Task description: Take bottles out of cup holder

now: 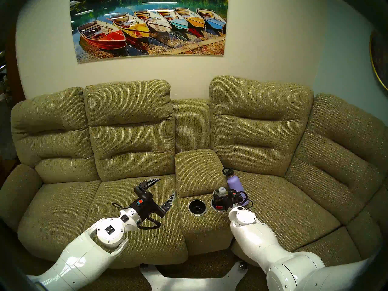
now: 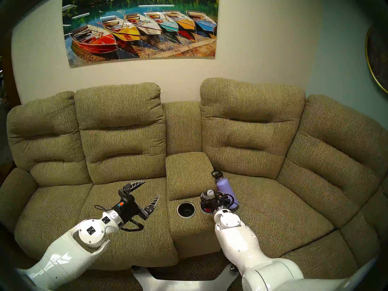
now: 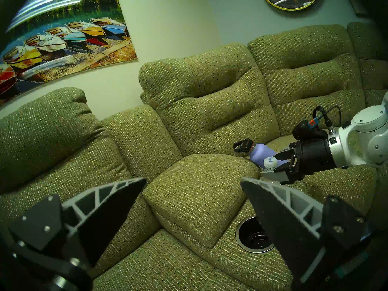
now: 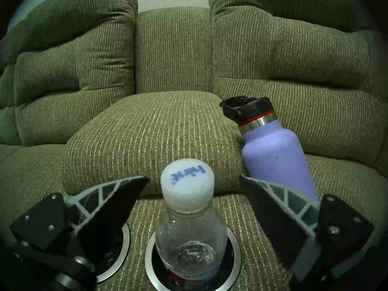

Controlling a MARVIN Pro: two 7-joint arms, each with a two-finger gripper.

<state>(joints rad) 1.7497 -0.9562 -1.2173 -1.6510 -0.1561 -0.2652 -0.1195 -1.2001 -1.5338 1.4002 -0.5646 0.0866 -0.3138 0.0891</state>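
The cup holder is two silver-rimmed black wells in the olive console. The left well is empty. In the right well a clear plastic bottle with a white cap stands upright. My right gripper is open, one finger on each side of the bottle's neck, with gaps to both. A lavender flask with a black loop cap lies tilted on the right seat, leaning against the console. My left gripper hangs open and empty over the left seat, beside the console.
The padded console lid rises just behind the wells. Sofa backrests stand behind the seats. The right seat cushion stretches beyond the flask. My right arm reaches in over the console's front right corner.
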